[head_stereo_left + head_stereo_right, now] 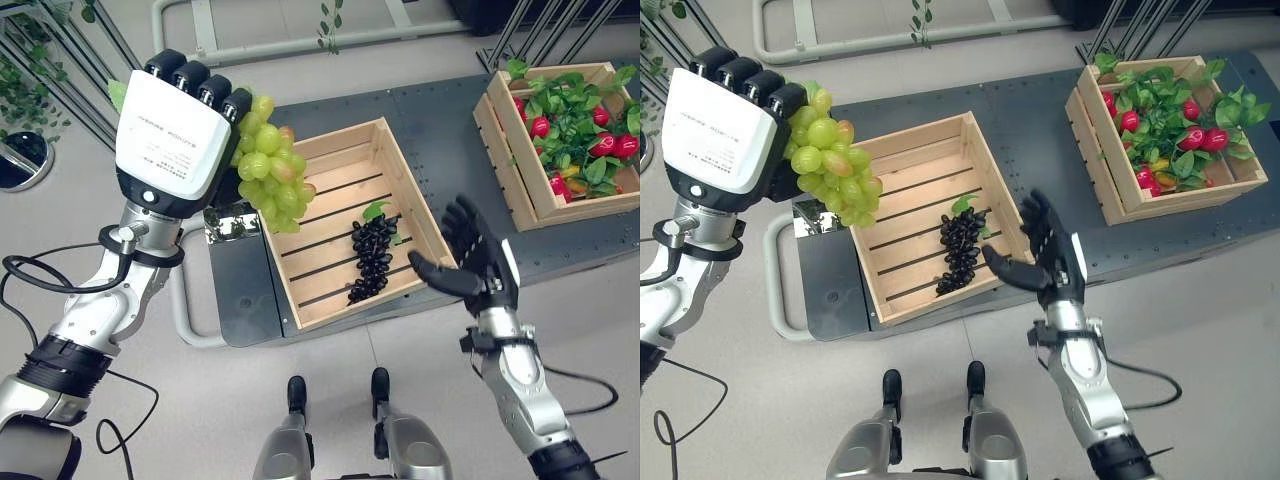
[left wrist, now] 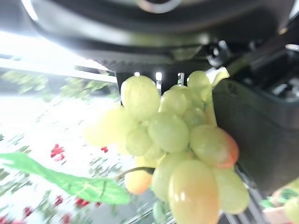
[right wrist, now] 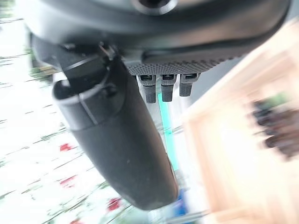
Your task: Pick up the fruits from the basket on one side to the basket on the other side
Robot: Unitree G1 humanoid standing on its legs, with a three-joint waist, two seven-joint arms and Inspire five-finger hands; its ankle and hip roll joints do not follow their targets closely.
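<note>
The left hand (image 1: 170,130) is holding the green grape bunch (image 1: 268,165) aloft beside the near crate (image 1: 300,150), fingers (image 1: 195,78) curling over its top; the right hand (image 1: 485,262) is hovering with fingers spread, empty.

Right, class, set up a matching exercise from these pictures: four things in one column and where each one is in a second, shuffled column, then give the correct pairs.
Things
1. green grapes
2. dark grapes
3. red fruits
4. right hand

Places
A. among green leaves in the far crate
B. open, at the near crate's right edge
C. gripped in the raised left hand
D. lying on the near crate's slats

Pairs: 1-C, 2-D, 3-A, 4-B
</note>
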